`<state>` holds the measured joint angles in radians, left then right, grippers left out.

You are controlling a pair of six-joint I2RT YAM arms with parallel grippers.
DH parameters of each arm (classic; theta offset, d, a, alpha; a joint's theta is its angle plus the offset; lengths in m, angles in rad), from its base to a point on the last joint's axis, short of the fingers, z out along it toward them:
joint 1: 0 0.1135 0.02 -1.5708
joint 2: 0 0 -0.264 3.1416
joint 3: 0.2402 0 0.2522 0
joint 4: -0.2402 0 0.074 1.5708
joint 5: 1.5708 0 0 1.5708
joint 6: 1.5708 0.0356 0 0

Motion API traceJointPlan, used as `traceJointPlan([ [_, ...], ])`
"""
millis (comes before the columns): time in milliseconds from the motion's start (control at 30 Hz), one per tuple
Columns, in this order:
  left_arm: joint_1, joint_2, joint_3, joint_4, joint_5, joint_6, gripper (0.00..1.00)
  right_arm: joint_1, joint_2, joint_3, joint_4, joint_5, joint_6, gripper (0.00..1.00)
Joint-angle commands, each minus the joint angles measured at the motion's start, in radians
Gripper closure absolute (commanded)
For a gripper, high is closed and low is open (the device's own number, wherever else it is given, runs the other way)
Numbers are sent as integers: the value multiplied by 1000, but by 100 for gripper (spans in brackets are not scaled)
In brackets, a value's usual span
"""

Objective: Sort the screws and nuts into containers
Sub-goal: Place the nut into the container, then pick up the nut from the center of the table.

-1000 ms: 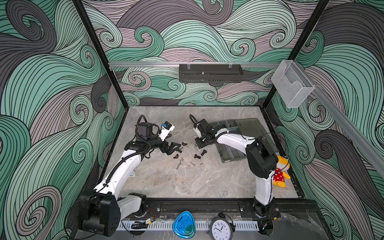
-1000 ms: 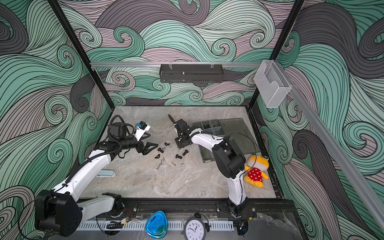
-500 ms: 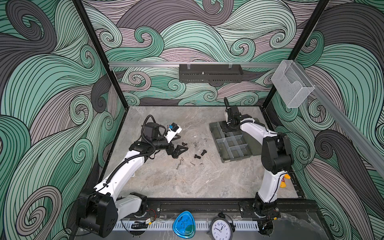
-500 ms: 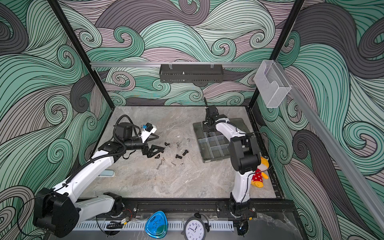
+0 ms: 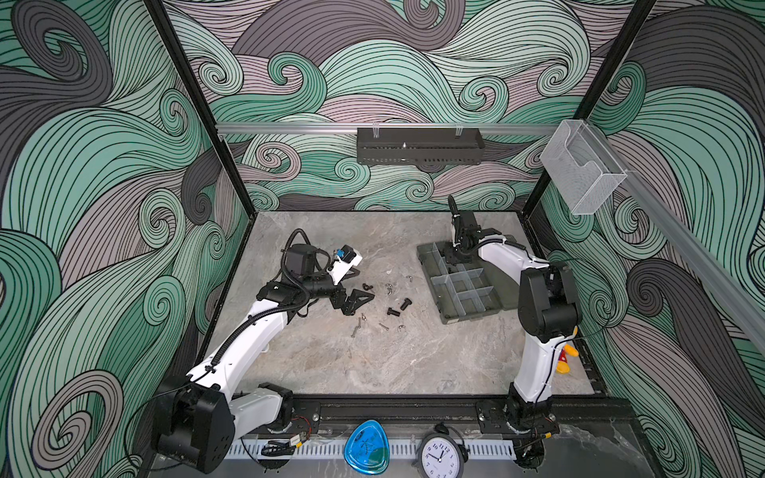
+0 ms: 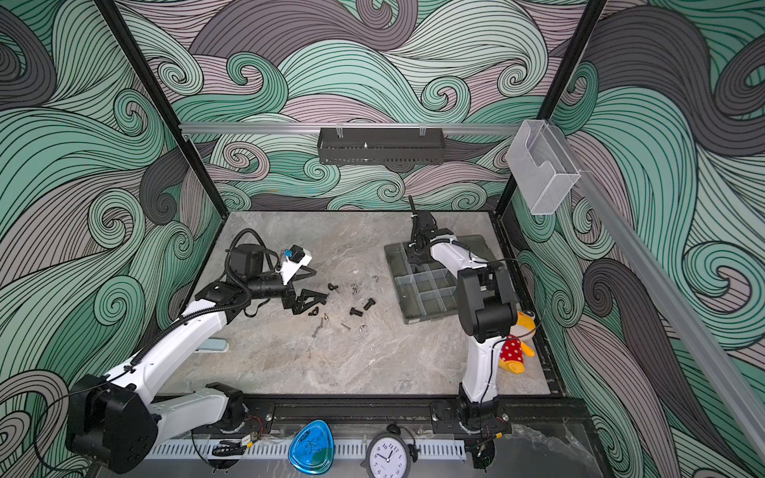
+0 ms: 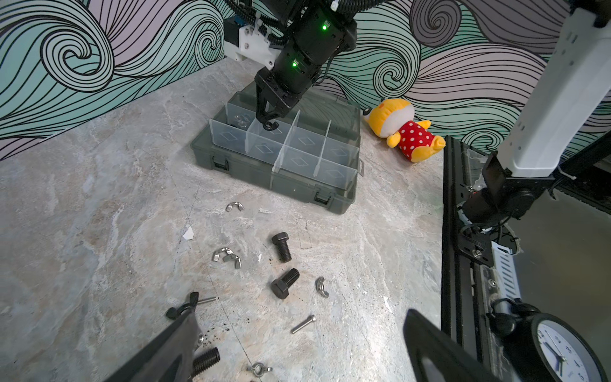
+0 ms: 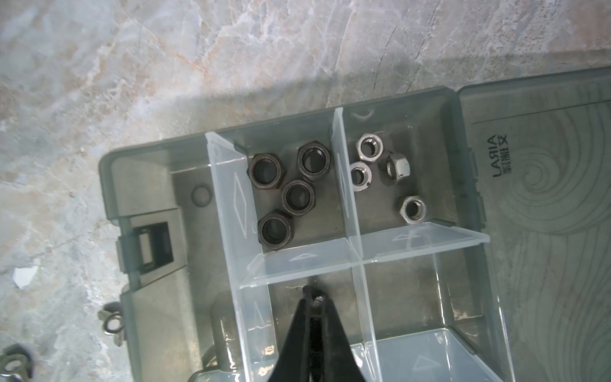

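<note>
Now: left claw [image 7: 301, 314] spread wide, raised over worktop [image 5: 372, 364], at 9 o'clock of loose screws [image 7: 281, 246] and nuts [image 7: 226, 256]. Organiser box [image 7: 297, 185] at 2 o'clock of that scatter, lid open. Right claw [image 8: 313, 297] over a compartment just short of the far row, pinching black wing nut [image 7: 271, 126]. Hex nuts [image 8: 287, 188] lie in adjoining compartments.

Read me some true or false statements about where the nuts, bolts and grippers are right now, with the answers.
1. The dark hex nuts and silver hex nuts share one compartment. False: a divider separates them.
2. The left gripper is open and empty. True.
3. The right gripper holds a black wing nut over the organiser box. True.
4. Both black bolts are in the box. False: they lie on the table.
</note>
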<state>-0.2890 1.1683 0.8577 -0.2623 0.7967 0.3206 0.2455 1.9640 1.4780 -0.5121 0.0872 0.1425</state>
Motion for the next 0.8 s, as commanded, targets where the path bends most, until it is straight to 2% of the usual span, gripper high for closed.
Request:
traceJointPlan([
  [0, 0, -21, 8, -19, 8, 26, 2, 1, -17, -15, 34, 1, -11, 84],
  [133, 3, -23, 11, -30, 2, 34, 1, 26, -57, -22, 38, 12, -31, 74],
  [233, 12, -28, 13, -42, 1, 47, 1, 74, -95, -26, 33, 22, -50, 73],
  [367, 52, -38, 18, -69, -49, 69, 1, 199, -126, -64, 95, -122, -41, 69],
  [467, 106, -38, 21, -62, -58, 46, 1, 304, -68, -41, 125, -218, -13, 64],
  [533, 128, -38, 15, -38, -56, 27, 1, 365, -5, -1, 128, -225, -8, 64],
  [767, 136, -32, 12, -26, -55, 14, 1, 478, 154, 128, 139, -271, -53, 60],
])
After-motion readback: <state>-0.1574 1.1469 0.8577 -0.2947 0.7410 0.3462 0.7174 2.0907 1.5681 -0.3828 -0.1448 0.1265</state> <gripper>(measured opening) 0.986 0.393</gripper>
